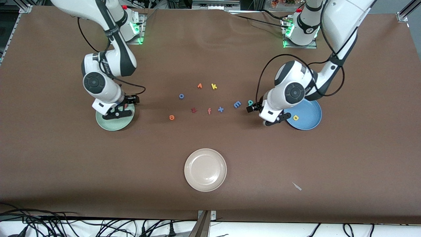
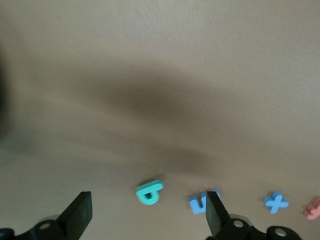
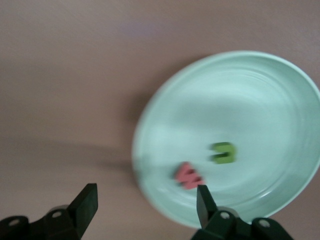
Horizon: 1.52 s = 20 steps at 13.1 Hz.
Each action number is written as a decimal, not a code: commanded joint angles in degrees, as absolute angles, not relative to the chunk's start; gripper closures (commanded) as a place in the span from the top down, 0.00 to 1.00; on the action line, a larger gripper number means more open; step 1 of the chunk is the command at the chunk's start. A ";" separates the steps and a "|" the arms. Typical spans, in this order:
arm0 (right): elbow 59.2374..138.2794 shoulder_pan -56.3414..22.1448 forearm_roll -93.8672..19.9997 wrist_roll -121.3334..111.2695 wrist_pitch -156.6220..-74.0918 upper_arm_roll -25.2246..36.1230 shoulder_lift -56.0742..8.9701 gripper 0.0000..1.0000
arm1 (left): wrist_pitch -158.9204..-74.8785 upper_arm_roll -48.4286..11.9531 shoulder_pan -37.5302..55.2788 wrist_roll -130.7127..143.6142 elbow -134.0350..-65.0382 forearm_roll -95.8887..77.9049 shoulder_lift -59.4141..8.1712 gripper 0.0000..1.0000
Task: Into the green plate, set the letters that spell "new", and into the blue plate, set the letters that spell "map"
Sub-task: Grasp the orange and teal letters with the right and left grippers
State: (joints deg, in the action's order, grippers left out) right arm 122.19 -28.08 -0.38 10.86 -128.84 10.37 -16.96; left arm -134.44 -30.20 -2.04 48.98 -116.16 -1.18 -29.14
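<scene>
green plate [image 1: 113, 124] is sitting at the right arm's end of the table and already holding two of its three: the salmon w [image 3: 188, 175] and the olive n [image 3: 223, 153] are lying flat inside it, close together but apart, w nearer the rim. right gripper [image 1: 119, 112] is hovering over that plate with jaws spread and nothing between them, so i'm reading this as a drop that's done. orange e [image 1: 171, 117] is lying on the bare table toward the middle, well apart from the green plate, so that looks like the right arm's remaining pick. blue plate [image 1: 310, 115] is sitting at the left arm's end, with the yellow a [image 1: 295, 117] lying in it near the rim. left gripper [image 1: 255, 107] is hanging low over the table just beside that plate, jaws spread wide and empty, with the teal p [image 2: 150, 192] lying between the fingers' line in the left wrist view and the light-blue m [image 2: 202, 201] just beside it, partly hidden by one finger. probably lining up on the p. both arms are bending down steeply at the elbow, wrists pointing at the table. distractors are staying out of it: blue x [image 1: 220, 109], orange f [image 1: 209, 111], dark red z [image 1: 194, 110], yellow k [image 1: 214, 86], and a cream-white plate [image 1: 205, 170] nearest the front camera.
</scene>
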 commanded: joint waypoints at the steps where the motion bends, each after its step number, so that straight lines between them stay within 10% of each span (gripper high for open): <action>1: 111.48 -29.79 -0.97 25.08 -124.46 6.60 -22.65 0.88 | -139.74 -30.06 -0.27 51.33 -119.96 0.17 -29.36 0.98; 17: 105.12 -33.84 -1.49 34.72 -137.46 1.85 -36.21 0.71 | -142.47 -30.06 1.05 51.42 -121.99 7.91 -32.17 0.54; 20: 105.20 -33.84 -1.49 34.72 -139.22 1.85 -36.65 0.48 | -142.47 -30.06 1.05 51.33 -121.91 7.91 -32.60 0.42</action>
